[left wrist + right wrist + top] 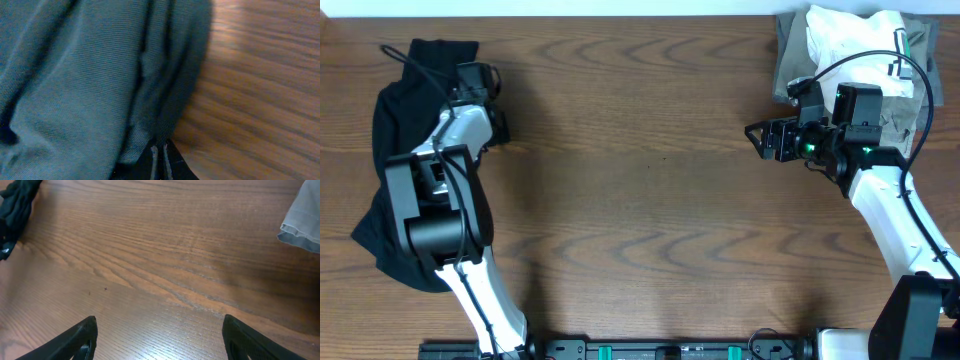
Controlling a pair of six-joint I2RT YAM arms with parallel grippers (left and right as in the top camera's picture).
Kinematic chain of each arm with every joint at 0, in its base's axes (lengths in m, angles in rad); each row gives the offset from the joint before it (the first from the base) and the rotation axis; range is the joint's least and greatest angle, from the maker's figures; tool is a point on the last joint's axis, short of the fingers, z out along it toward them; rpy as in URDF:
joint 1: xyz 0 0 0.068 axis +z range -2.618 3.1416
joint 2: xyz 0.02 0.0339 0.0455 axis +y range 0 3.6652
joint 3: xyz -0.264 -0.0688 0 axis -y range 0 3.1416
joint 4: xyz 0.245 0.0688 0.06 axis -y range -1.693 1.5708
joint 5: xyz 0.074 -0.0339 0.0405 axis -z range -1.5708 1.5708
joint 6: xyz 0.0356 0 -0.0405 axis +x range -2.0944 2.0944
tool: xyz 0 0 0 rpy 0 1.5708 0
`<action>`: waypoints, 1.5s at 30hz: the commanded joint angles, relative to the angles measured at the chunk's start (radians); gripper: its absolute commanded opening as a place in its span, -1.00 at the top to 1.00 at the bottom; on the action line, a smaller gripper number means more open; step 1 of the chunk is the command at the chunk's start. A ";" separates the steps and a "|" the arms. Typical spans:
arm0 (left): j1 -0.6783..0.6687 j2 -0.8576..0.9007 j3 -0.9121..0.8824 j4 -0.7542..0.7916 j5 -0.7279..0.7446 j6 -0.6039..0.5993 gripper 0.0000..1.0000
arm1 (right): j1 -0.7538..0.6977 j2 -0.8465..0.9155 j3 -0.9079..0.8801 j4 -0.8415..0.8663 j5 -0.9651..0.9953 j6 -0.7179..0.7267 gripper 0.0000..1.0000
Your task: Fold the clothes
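Left pincer [161, 162] pressed together beside the clothes [75, 75] up close; overhead shows right pincer [757, 141] spread.

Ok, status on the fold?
Left jaws shut at black garment edge; garment bunched, unfolded. Right jaws open, over table. Folded pile far right, not in the way.

On brown wood-grain table [650, 170]: crumpled black fabric garment [392, 100] at left edge, pile of folded grey and white garments [840, 40] at far right corner.

Robot lab workstation: wood-grain table [650, 200], left arm [440, 215], right arm [890, 215], base rail [670, 351], loose cable [923, 75].
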 commanded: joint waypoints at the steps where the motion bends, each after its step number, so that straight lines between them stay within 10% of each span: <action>1: -0.051 0.005 0.005 -0.010 0.013 -0.036 0.88 | -0.013 0.001 0.022 0.000 0.000 -0.011 -0.53; 19: -0.381 -0.406 0.014 -0.096 0.231 -0.274 0.88 | -0.013 -0.062 0.026 0.037 -0.012 0.012 -0.44; 45: -0.817 -0.342 0.013 0.072 0.436 -0.454 0.88 | -0.149 -0.450 0.026 -0.072 0.179 0.105 -0.49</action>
